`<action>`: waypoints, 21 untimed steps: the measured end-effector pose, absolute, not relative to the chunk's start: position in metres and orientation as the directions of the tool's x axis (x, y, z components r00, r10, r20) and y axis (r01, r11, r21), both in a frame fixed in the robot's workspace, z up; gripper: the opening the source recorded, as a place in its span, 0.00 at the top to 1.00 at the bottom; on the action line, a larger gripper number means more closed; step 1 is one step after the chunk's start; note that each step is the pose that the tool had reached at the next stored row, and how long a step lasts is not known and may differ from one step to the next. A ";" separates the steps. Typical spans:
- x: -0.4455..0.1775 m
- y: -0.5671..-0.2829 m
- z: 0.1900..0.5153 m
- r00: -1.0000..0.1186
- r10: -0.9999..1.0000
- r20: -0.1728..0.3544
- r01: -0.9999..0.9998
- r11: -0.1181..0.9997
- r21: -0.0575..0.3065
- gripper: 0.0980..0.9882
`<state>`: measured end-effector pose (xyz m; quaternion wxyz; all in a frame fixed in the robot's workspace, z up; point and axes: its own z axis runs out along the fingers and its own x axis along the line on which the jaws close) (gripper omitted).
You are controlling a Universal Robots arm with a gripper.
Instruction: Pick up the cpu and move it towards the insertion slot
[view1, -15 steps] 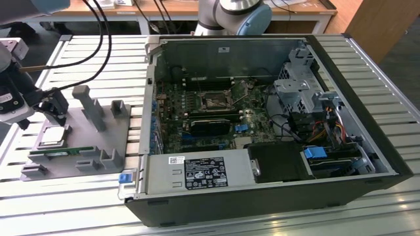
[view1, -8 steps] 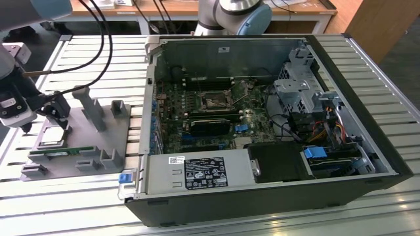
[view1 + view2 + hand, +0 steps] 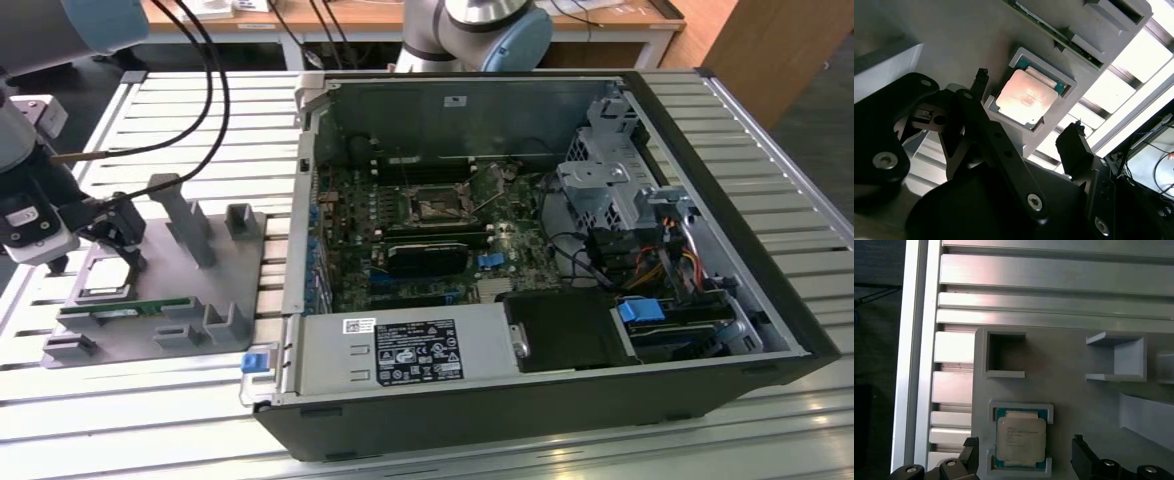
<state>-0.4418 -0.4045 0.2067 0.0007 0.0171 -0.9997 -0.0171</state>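
Note:
The cpu point(image 3: 1020, 439), a flat silvery square chip, lies in a shallow nest on the grey fixture plate point(image 3: 1069, 380). In the second wrist view the cpu point(image 3: 1026, 97) glows pale between the two black fingers point(image 3: 980, 85). My gripper point(image 3: 1024, 452) is open and hovers over the chip, one finger on each side, touching nothing. In the exterior view the gripper point(image 3: 123, 252) hangs at the exterior view's left, just above the cpu point(image 3: 106, 291). The insertion slot point(image 3: 437, 207), a dark square socket with a metal frame, sits on the motherboard inside the open computer case.
The fixture plate point(image 3: 200, 275) carries upright posts and a green memory stick point(image 3: 127, 312) near its front edge. The computer case point(image 3: 534, 400) has tall walls, drive cages and cables around the motherboard. A second arm's base point(image 3: 474, 35) stands behind the case. Slatted aluminium table point(image 3: 1054, 275) all around.

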 end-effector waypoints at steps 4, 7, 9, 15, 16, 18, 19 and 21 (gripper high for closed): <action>-0.443 -0.404 0.204 -0.999 -0.033 0.001 -0.033 0.999 0.034 0.19; -0.444 -0.404 0.201 -1.000 -0.031 0.001 -0.031 0.999 0.034 0.19; -0.444 -0.404 0.199 -1.000 -0.031 0.001 -0.031 0.999 0.034 0.19; -0.444 -0.404 0.192 -1.000 -0.031 0.001 -0.031 0.999 0.035 0.28; -0.445 -0.404 0.191 -1.000 -0.031 0.001 -0.031 0.999 0.035 0.28; -0.445 -0.404 0.189 -1.000 -0.031 0.001 -0.031 0.999 0.035 0.28; -0.445 -0.404 0.188 -1.000 -0.031 0.001 -0.031 0.999 0.035 0.28; -0.445 -0.404 0.187 -1.000 -0.031 0.000 -0.031 0.999 0.035 0.28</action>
